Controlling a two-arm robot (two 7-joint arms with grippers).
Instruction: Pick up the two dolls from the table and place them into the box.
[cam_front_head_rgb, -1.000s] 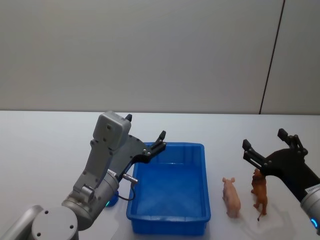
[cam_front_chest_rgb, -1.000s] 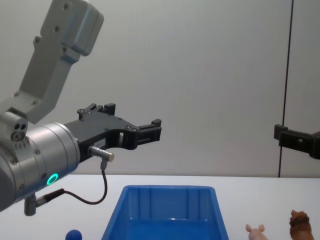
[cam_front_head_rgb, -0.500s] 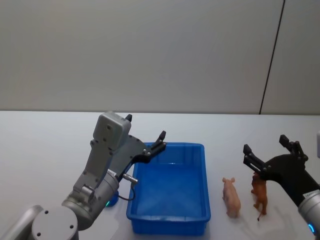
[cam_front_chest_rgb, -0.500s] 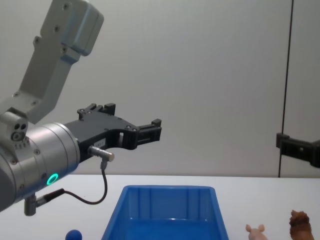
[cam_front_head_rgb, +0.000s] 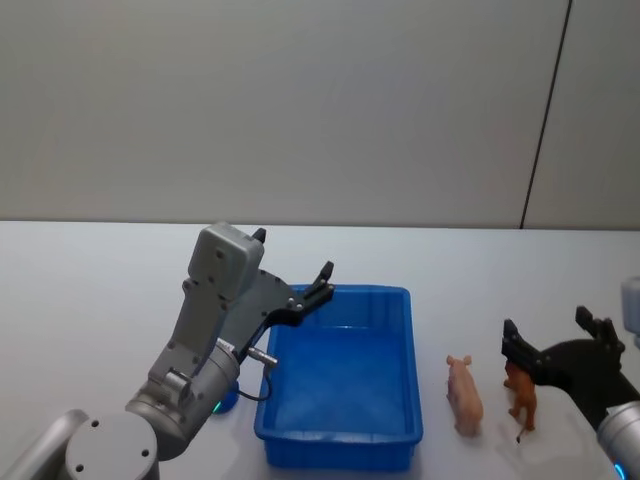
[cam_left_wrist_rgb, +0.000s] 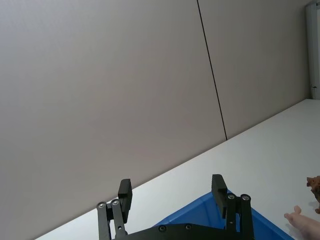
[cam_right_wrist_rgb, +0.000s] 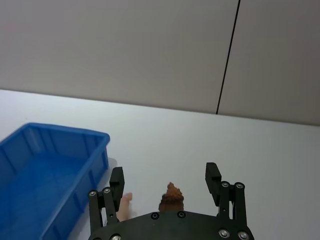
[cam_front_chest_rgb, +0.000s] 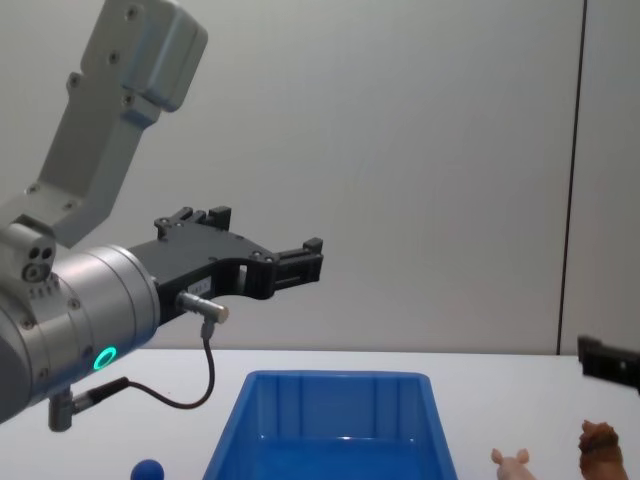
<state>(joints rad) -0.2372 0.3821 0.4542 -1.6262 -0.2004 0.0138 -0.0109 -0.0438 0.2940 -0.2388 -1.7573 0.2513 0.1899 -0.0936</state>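
Right gripper is the one at work. Its fingers are spread wide, nothing between them yet, and it hangs over the brown shaggy doll. That doll stands upright on the table, out to the right of the blue box. The pink pig stands in between, closer to the box and just apart from its brown neighbour. In the right wrist view the brown head sits almost dead centre between the two fingers, so the line-up looks good.

My read is that the step in hand is the grab on the brown one, with both dolls yet to go in and the box holding nothing. To do it well, come straight down and keep the doll centred. The box-side finger has to slot into the narrow gap beside the pig, so any drift that way could knock the pig over. Grip across the body, not the head or the thin legs, and squeeze gently, since a light figurine like this probably tips easily. Then lift well above the rim before crossing over the pig.

Left gripper is open too, parked high above the box's far left corner, so a drop toward the right half looks safest. A small blue ball sits left of the box. Leave it be.
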